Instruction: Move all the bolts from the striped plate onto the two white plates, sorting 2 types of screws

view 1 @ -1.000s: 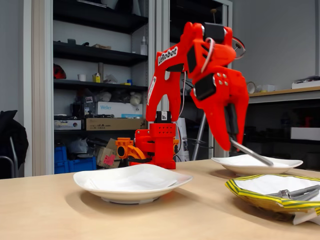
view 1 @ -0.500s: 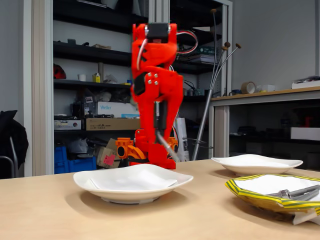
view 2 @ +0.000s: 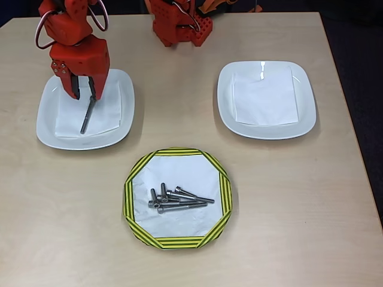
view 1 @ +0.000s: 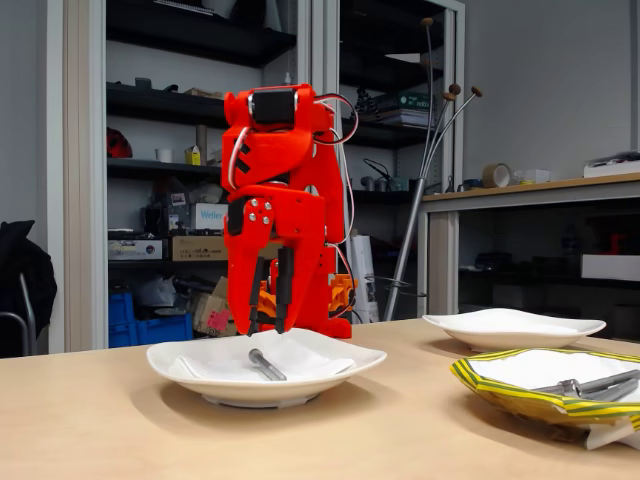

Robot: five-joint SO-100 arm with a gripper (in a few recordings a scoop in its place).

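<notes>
The end effector [view 2: 84,89] hangs over the left white plate [view 2: 48,128], fingers parted above a long bolt [view 2: 87,115] lying there, so that plate is crowded from above. The right white plate [view 2: 305,113] sits open with bare worktop [view 2: 179,113] between the two. The striped plate [view 2: 134,209] lies near the front edge, its bolts [view 2: 176,200] heaped at its middle, clear overhead. The arm's base [view 2: 179,24] blocks the back edge.
</notes>
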